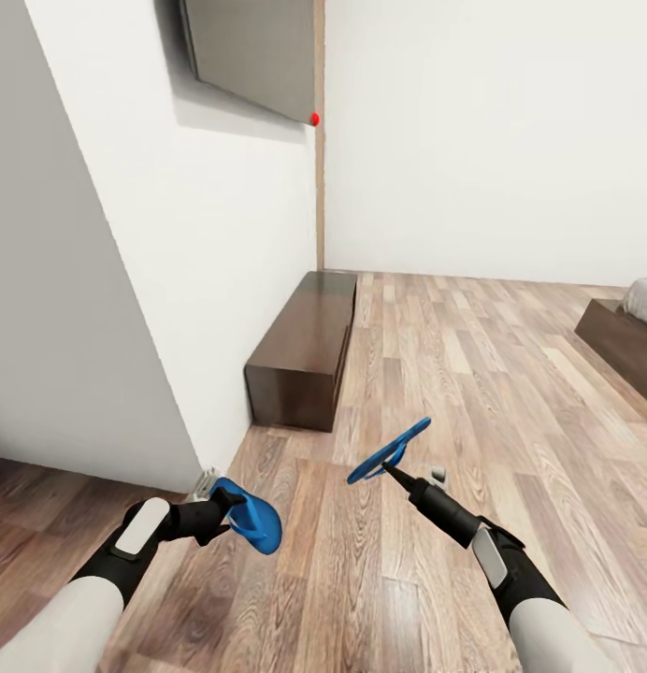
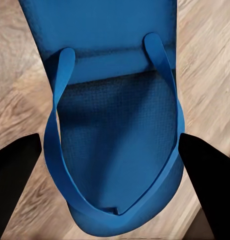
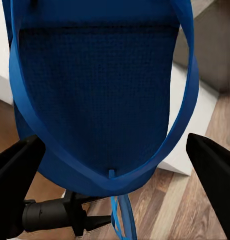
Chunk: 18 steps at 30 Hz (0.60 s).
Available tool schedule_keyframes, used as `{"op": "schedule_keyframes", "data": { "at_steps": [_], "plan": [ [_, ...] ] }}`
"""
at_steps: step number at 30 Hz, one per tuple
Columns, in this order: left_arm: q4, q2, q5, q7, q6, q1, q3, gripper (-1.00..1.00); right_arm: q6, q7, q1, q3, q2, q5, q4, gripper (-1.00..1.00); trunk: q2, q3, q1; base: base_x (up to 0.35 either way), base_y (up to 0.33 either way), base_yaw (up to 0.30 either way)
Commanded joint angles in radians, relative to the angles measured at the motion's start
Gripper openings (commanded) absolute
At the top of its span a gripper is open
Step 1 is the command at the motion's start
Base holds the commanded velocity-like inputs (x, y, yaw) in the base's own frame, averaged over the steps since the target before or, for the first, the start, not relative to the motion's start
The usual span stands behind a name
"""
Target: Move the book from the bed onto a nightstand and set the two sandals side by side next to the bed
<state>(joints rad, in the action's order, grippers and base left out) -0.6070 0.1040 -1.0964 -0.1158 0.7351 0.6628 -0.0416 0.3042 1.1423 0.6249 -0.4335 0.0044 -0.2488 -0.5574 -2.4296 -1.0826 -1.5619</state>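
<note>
Both arms have pale grey-white rounded forearm shells that give way to matte black wrist sections. Each wrist bears a light grey oblong panel set into the black. The left gripper (image 1: 232, 506) is black and stubby; the right gripper (image 1: 391, 467) tapers from a glossy black cylinder to a thin dark tip. Black fingers (image 2: 15, 180) show blunt, flat edges.

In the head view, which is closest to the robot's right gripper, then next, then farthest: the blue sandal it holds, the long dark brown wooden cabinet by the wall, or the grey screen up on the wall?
1. The blue flat sandal, held in the right gripper.
2. The long, low dark brown wooden cabinet, on the floor against the white wall, ahead and to the left.
3. The flat grey wall screen, high above the cabinet.
</note>
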Motion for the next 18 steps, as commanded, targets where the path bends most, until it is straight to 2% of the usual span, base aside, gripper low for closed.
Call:
{"op": "schedule_keyframes", "data": {
  "at_steps": [1, 18],
  "plan": [
    [-0.002, -0.001, -0.013, -0.01, 0.005, 0.0, -0.003, -1.0, 0.01, 0.004, 0.001, -0.003, 0.0, -0.004, 0.001, -1.0, 0.0, -0.001, 0.0, 0.0, 0.0, -0.288],
    [-0.002, -0.013, -0.013, -0.01, 0.004, 0.0, -0.003, -1.0, 0.009, 0.005, 0.001, -0.005, 0.0, -0.006, 0.001, -1.0, 0.0, -0.001, 0.0, 0.0, 0.0, -0.288]
  ]
}}
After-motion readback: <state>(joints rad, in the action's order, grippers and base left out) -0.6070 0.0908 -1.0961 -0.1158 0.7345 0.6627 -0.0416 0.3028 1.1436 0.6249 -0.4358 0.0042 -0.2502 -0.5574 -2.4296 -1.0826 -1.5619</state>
